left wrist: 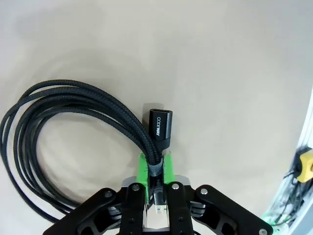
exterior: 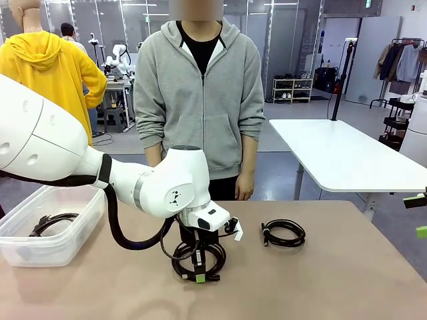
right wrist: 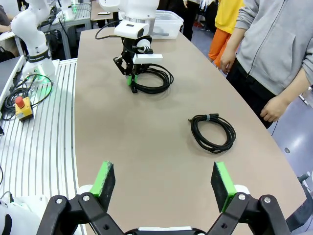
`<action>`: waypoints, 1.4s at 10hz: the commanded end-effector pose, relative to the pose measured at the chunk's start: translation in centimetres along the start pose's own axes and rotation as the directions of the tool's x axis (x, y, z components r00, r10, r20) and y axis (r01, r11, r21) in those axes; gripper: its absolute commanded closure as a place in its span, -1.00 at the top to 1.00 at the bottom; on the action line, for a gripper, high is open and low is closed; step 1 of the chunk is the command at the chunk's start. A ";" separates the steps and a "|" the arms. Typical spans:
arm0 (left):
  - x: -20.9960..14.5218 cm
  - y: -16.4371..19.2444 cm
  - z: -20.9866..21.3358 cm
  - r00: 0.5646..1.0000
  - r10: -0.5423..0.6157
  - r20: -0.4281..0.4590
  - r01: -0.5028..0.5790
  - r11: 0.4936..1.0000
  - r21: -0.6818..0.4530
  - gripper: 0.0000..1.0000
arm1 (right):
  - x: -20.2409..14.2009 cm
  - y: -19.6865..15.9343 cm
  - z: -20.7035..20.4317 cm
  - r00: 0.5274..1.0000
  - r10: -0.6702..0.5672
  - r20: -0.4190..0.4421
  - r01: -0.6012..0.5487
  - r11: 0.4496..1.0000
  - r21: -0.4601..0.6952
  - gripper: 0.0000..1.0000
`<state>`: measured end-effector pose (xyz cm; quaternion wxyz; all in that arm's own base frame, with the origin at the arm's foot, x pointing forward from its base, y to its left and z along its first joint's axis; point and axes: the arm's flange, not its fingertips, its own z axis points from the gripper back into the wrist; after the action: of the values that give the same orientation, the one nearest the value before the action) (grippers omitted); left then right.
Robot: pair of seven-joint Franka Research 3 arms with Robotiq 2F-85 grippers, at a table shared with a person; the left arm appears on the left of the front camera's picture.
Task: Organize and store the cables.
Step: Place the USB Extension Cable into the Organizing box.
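One black coiled cable (exterior: 215,252) lies on the tan table in front of me, and my left gripper (exterior: 198,273) is shut on its near side. The left wrist view shows the green pads (left wrist: 142,170) pinching the bound strands of this cable (left wrist: 58,110) beside a black plug (left wrist: 160,128). A second coiled cable (exterior: 283,233) lies free to the right, also seen in the right wrist view as a tied coil (right wrist: 213,131). A third cable (exterior: 52,222) rests in the clear bin (exterior: 80,223). My right gripper (right wrist: 162,183) hovers open and holds nothing, at the table's right edge (exterior: 419,215).
A person in a grey hoodie stands at the far side, one hand (right wrist: 274,108) hanging near the table edge. The clear bin (right wrist: 164,22) sits at the table's left end. A ribbed metal base with a yellow stop button (right wrist: 23,108) runs along my side.
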<state>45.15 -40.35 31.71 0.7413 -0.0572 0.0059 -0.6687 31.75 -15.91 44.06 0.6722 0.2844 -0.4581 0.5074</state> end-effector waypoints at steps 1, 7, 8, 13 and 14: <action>-0.2 0.0 2.5 1.000 -0.020 -0.021 0.021 1.000 0.022 -1.00 | 0.1 0.0 0.0 1.000 0.014 0.016 -0.014 1.000 -0.009 1.00; 0.7 -0.7 14.0 0.954 -0.284 -0.095 0.292 0.951 0.098 -0.92 | 0.1 0.0 0.0 1.000 0.014 0.016 -0.014 1.000 -0.009 1.00; -0.2 -1.4 15.4 0.991 -0.135 -0.023 0.137 0.978 0.159 -0.92 | 0.1 0.0 0.0 1.000 0.014 0.016 -0.014 1.000 -0.009 1.00; -2.5 0.7 17.8 0.967 -0.251 -0.046 0.255 0.951 0.177 -0.74 | 0.1 0.0 0.0 1.000 0.014 0.016 -0.014 1.000 -0.009 1.00; -6.3 1.9 20.3 0.951 -0.305 -0.055 0.310 0.937 0.162 -0.74 | 0.1 0.0 0.0 1.000 0.014 0.016 -0.014 1.000 -0.009 1.00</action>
<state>47.19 -36.39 48.86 0.6601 0.0169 -0.0478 -0.7495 31.73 -15.93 44.06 0.6724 0.2844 -0.4582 0.5071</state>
